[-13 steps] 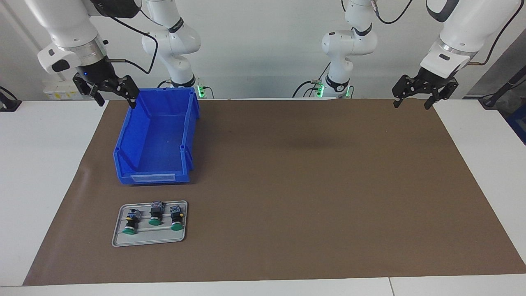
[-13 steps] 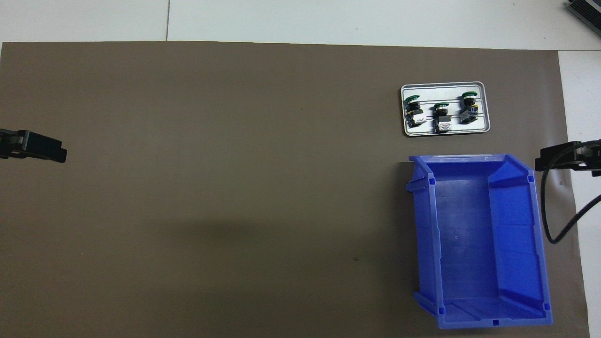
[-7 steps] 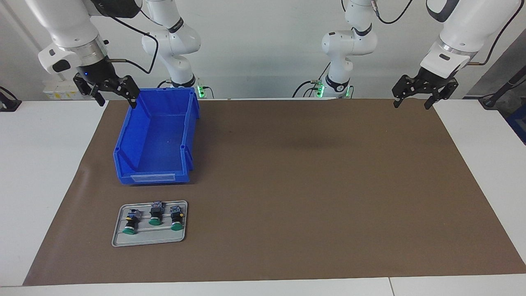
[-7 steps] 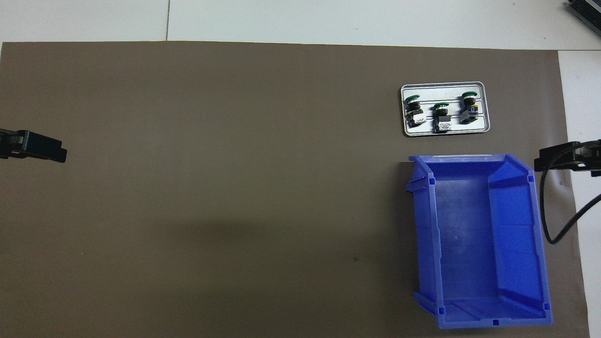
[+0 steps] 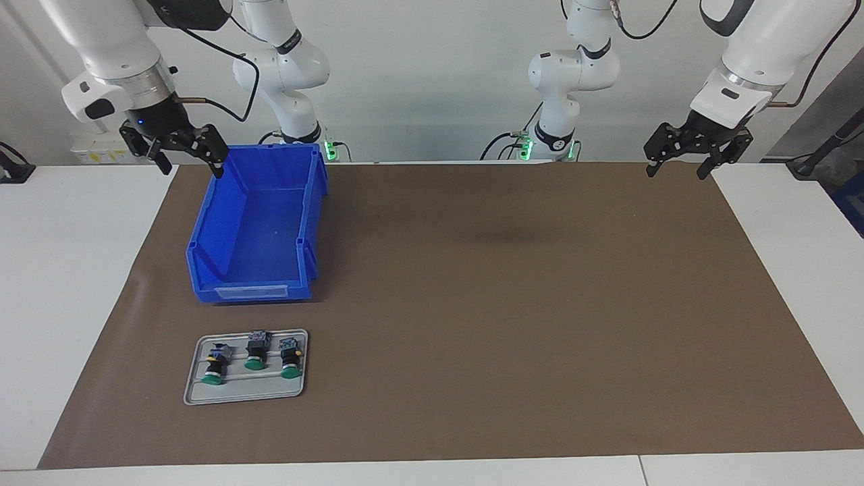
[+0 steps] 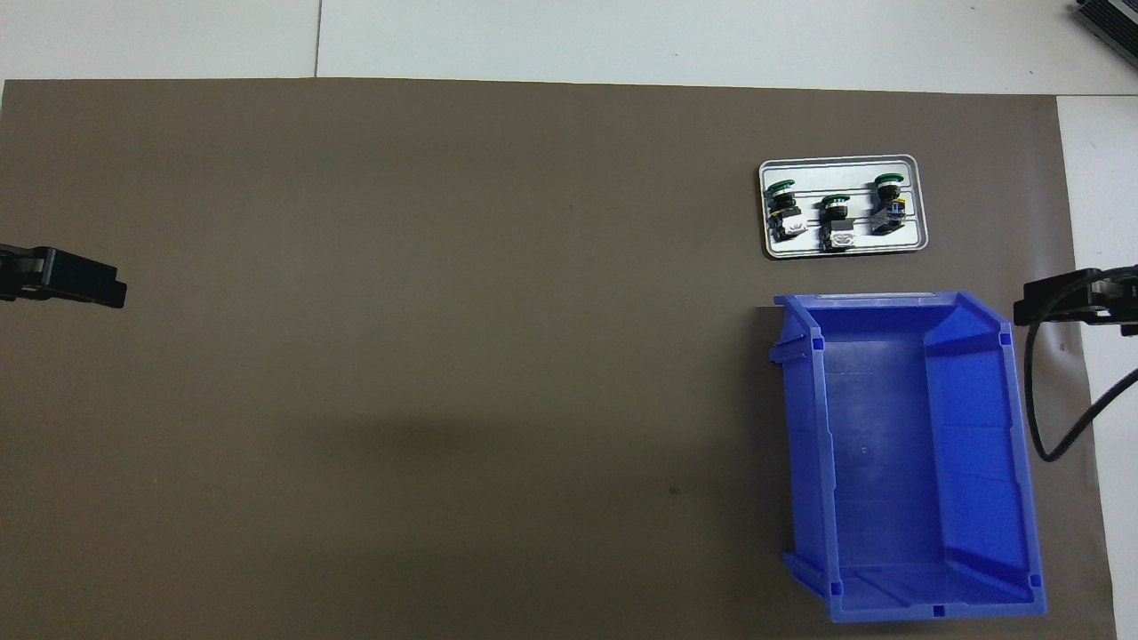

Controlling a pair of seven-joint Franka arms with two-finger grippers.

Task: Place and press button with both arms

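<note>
Both pincers hang spread and empty: right pincer (image 5: 183, 152) upper left of the facing frame, left pincer (image 5: 678, 154) upper right. The buttons (image 5: 254, 360) lie on a tray (image 5: 244, 393) lower left. Crowded together, a neighbour might get knocked during pickup.

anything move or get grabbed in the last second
Nothing visibly changed. The right gripper hangs open beside the blue bin, the left gripper hangs open over the mat's corner at its own end, and the three buttons lie untouched on the grey tray.
</note>
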